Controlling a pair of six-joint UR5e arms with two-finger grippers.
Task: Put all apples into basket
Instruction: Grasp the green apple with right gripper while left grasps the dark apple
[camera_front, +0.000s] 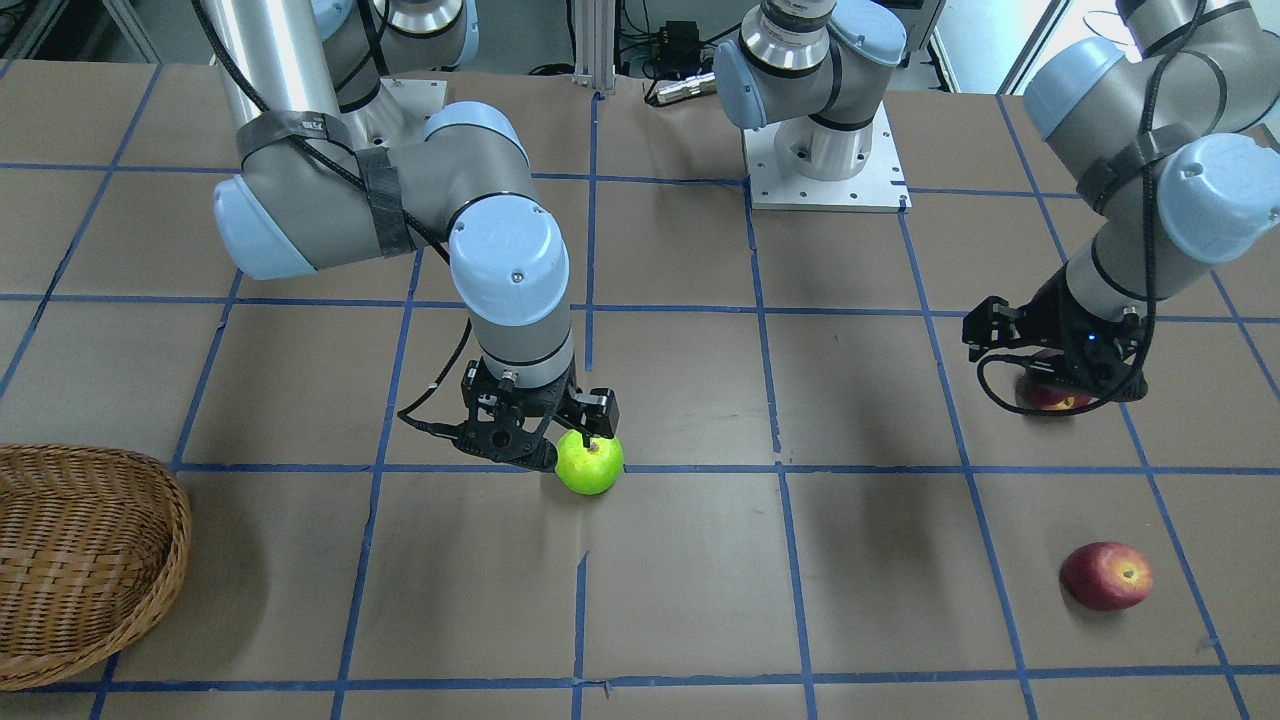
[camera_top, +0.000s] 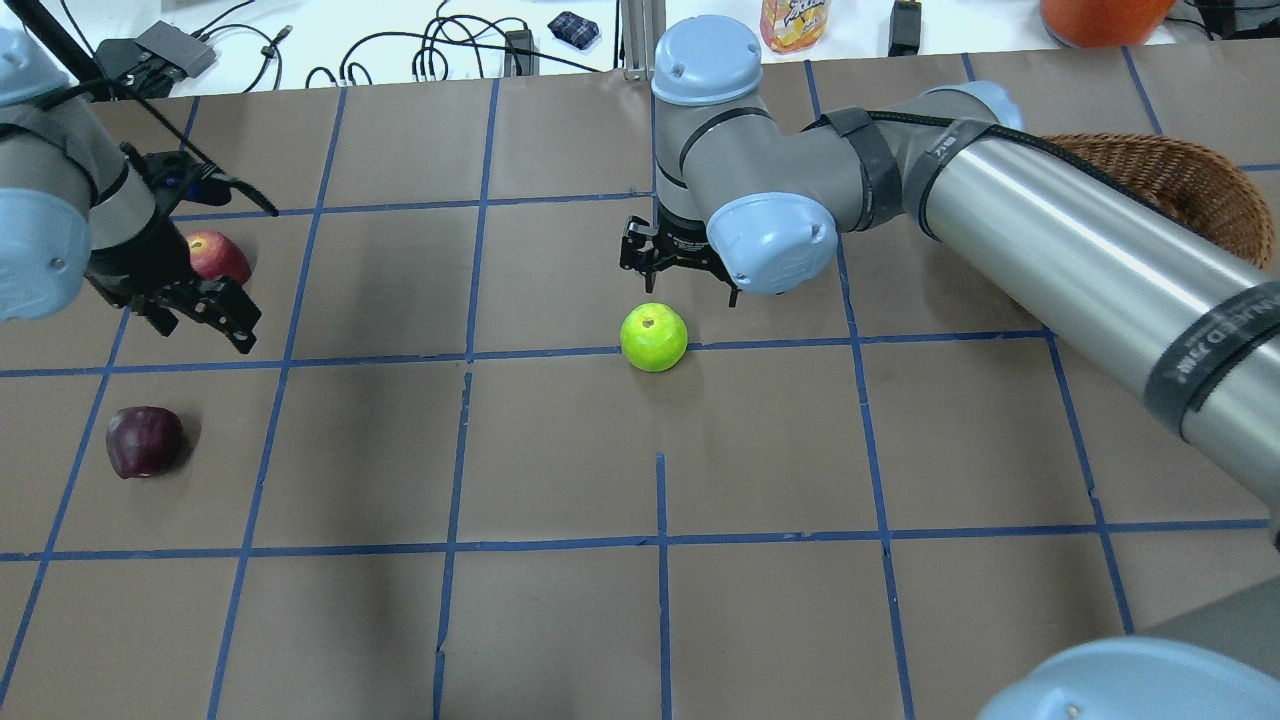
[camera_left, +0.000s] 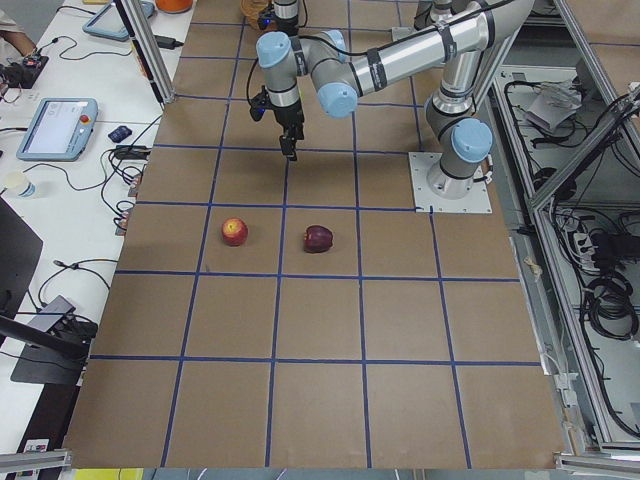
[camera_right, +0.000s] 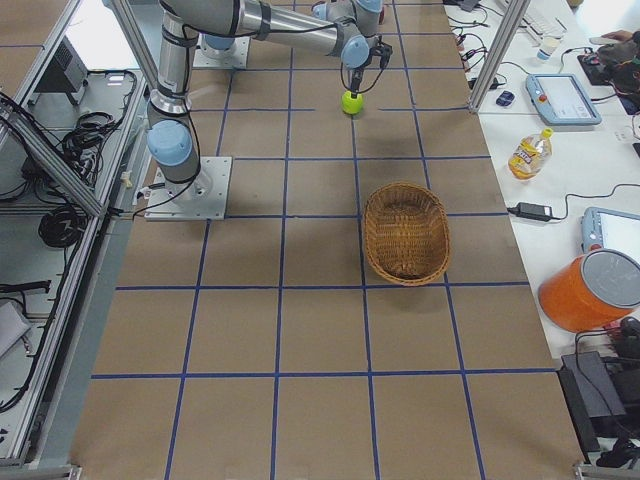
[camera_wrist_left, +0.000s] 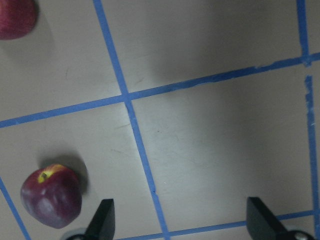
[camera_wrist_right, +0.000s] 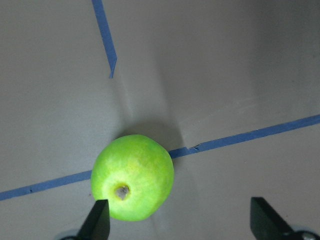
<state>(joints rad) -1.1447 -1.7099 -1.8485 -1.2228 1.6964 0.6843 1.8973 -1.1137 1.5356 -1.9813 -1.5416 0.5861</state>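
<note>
The lime green apple (camera_top: 653, 337) rests on a blue tape line mid-table. My right gripper (camera_wrist_right: 180, 222) hovers just over it and is open, with the apple (camera_wrist_right: 132, 177) beside one fingertip. Bare table shows between the fingers of my open left gripper (camera_wrist_left: 180, 220), which hangs above the table. The maroon apple (camera_wrist_left: 50, 197) lies beside one of its fingertips, and the red apple (camera_wrist_left: 15, 17) lies farther off. In the overhead view that gripper (camera_top: 200, 300) overlaps the red apple (camera_top: 215, 255), and the maroon one (camera_top: 145, 441) sits nearer the robot. The wicker basket (camera_front: 90, 560) stands empty at the table's right end.
My right arm's long link (camera_top: 1080, 250) crosses over the table and hides part of the basket (camera_top: 1180, 175) in the overhead view. Arm base plates (camera_front: 825, 170) sit at the robot's edge. A bench with a bottle (camera_right: 527, 155), an orange bucket (camera_right: 595, 290) and tablets lies past the far edge.
</note>
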